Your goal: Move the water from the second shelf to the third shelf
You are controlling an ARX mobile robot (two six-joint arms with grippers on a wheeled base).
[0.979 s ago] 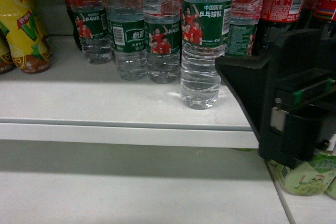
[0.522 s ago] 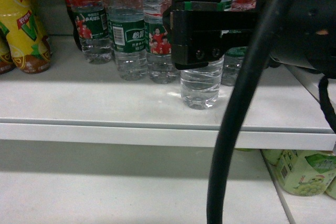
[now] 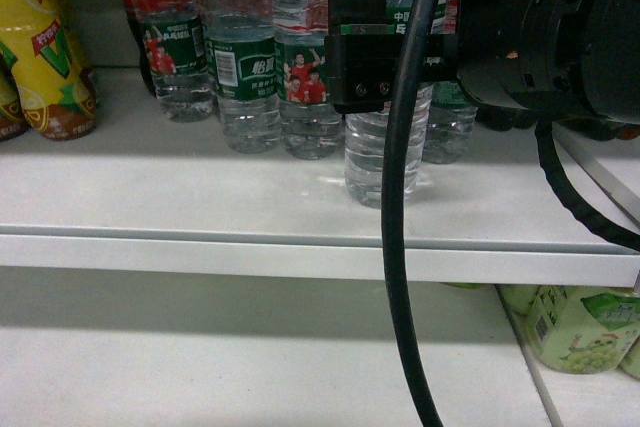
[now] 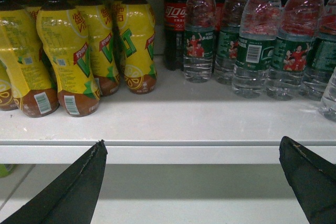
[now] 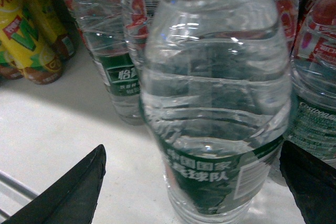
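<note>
Front water bottle upright at centre frame, near the shelf edge, ahead of its row; full, so likely heavy, thin ribbed wall slick and yielding; best gripped at the labelled waist; right gripper fingers spread wide astride it; left gripper open, low in frame.

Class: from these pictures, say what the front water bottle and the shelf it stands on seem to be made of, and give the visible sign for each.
The clear ribbed water bottle with the dark green label band looks like thin glossy plastic: see-through, ridged, with bright highlights. The white shelf looks like painted metal or laminate with a smooth satin finish and soft reflections under the bottles; the pictures leave open which.
</note>
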